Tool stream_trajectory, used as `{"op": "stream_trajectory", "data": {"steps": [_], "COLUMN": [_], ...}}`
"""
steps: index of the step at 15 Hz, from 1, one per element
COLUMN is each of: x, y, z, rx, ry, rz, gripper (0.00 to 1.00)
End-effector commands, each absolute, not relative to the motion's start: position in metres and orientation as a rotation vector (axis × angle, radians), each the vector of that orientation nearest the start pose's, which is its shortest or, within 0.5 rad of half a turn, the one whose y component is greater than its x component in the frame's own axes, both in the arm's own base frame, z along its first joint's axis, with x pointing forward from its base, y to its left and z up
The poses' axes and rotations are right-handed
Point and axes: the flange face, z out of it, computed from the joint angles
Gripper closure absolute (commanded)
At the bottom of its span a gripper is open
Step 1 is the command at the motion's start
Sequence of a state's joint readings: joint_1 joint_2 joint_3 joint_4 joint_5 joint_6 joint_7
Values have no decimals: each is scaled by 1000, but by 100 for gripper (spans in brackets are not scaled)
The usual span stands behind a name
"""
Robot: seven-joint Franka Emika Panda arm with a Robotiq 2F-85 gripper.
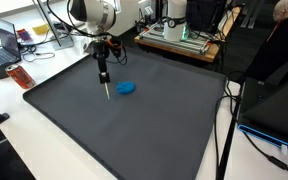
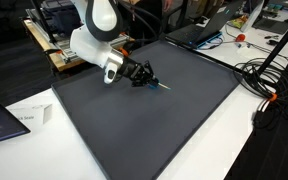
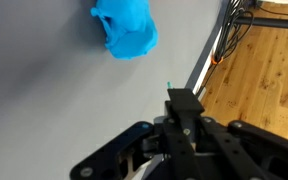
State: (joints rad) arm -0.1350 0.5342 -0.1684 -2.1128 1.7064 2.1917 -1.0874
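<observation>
Counted one claw, one thin stick, one blue cloth and one dark mat, all over one white table. Counted besides one tangle of cables, off the mat's edge at three o'clock in an exterior view.

Found the claw with its fingers drawn together, clamped on the thin stick. Gripped nothing else and touched nothing else. Hung over the mat's ten o'clock part in an exterior view, with the stick pointing out of the fingertips toward six o'clock, down at the mat. Could not tell whether the stick's tip met the mat or stopped just above it. Saw in the wrist view the claw at the bottom edge and, at twelve o'clock of it, the thin stick, only its green tip showing.

Spotted the blue cloth crumpled on the mat, near the claw yet apart from it: at three o'clock of the stick in an exterior view, at eleven o'clock of the claw in the wrist view.
</observation>
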Motion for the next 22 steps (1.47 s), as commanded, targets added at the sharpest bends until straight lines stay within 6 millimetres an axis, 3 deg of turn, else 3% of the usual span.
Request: {"op": "stream_trajectory", "data": {"steps": [1,12,22], "x": [519,471,450], "y": [-139,-116,-90], "z": [158,157,154], "rx": [-2032,-1980,-1909], "ry": [676,673,697], "rz": [-499,-548,-691], "gripper": [97,97,97]}}
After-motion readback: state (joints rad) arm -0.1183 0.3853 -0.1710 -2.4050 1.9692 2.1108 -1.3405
